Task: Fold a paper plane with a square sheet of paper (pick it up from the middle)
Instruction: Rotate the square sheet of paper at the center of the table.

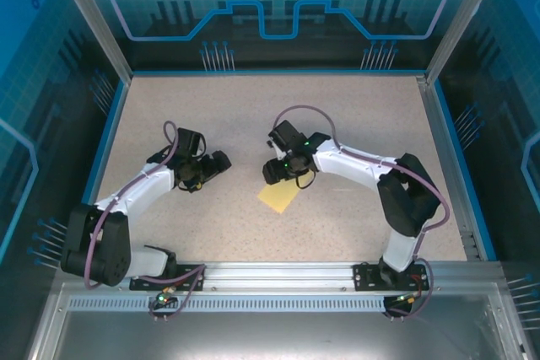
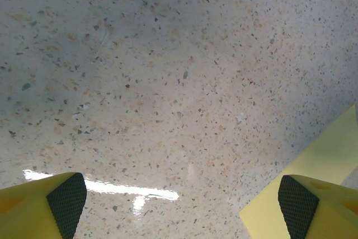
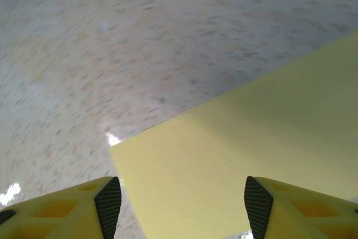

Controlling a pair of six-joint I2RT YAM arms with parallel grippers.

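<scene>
The square sheet of paper (image 1: 278, 198) is seen flat on the speckled table (image 1: 354, 124), just under the right gripper (image 1: 277, 173).

From above, its far corner is hidden by that gripper, and the left gripper (image 1: 218, 163) is seen apart to the left (finger gaps cannot be made out there). In the wrist views both claws are shown spread wide. Much of the paper is cut off in the right wrist view, where the table is blurred; a strip of it is seen beside one fingertip (image 2: 296, 205) in the left.
</scene>
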